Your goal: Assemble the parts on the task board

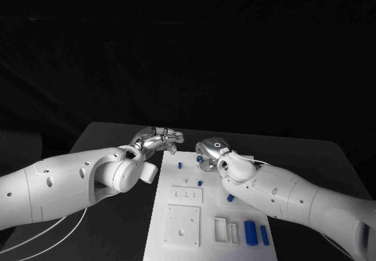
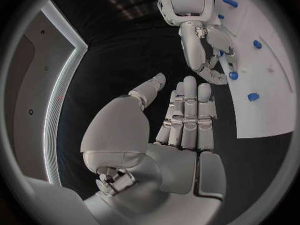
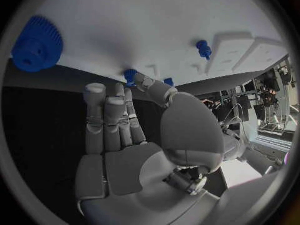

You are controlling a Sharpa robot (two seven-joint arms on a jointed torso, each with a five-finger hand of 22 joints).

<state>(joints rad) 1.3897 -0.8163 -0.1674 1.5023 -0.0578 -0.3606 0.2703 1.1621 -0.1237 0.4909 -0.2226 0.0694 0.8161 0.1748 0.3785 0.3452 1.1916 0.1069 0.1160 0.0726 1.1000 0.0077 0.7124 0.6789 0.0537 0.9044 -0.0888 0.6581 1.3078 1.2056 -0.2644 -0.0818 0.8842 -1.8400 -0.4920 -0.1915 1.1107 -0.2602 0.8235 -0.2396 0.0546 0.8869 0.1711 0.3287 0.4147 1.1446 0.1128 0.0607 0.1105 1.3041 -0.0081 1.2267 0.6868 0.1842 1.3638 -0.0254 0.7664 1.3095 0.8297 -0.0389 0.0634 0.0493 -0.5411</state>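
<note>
While both arms reached over the far end of the black desk (image 1: 102,133), the white task board (image 1: 207,217) lay at its middle, running from near to far. The left robot hand (image 1: 161,138) hovered just off the board's far left corner, fingers straight, apart and empty. The right robot hand (image 1: 213,148) hung over the board's far end, fingers extended, holding nothing, beside a small blue peg (image 3: 204,49). A blue gear (image 3: 36,44) lay on the board near that hand. Two long blue parts (image 1: 251,232) rested at the board's near right.
</note>
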